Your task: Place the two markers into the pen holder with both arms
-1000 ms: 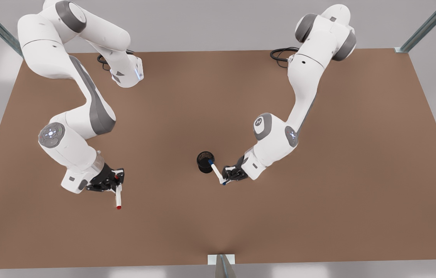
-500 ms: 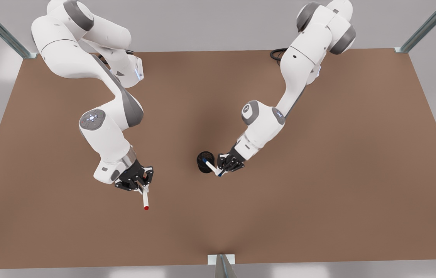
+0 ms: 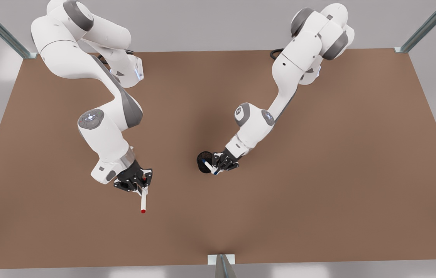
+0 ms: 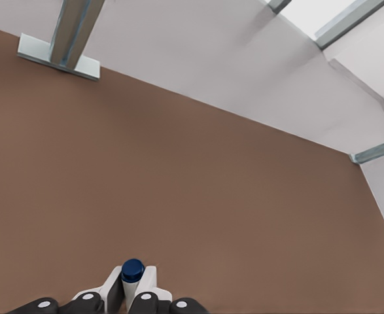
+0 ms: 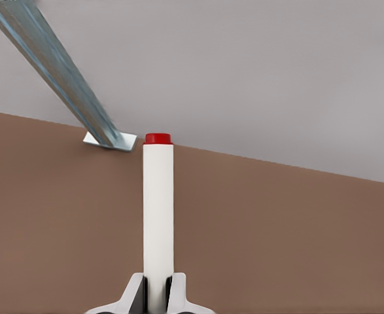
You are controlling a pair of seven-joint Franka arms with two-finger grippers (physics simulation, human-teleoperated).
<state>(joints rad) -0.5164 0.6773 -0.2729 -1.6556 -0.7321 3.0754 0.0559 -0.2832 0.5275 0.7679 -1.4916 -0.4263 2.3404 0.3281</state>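
The black pen holder [image 3: 203, 158] stands near the table's middle. My left gripper [image 3: 218, 168], on the front view's right, is shut on the blue-capped marker [image 3: 209, 166], whose free end slants over the holder's rim. In the left wrist view the marker's blue end [image 4: 133, 269] pokes out between the left gripper's fingers [image 4: 131, 299]. My right gripper [image 3: 141, 187], on the front view's left, is shut on the red-capped marker [image 3: 143, 201], which points toward the table's front edge. The right wrist view has that marker [image 5: 158, 209] held upright in the right gripper [image 5: 157, 294].
A brown table [image 3: 318, 173] spreads wide around both arms. A metal post [image 3: 222, 264] stands at the middle of the front edge, and more posts [image 3: 426, 27] rise at the back corners. Cables [image 3: 279, 54] lie by the arm base.
My left gripper carried the blue-capped marker toward the pen holder until its end came over the rim. My right gripper swung the red-capped marker toward the table's middle, then nearly stopped.
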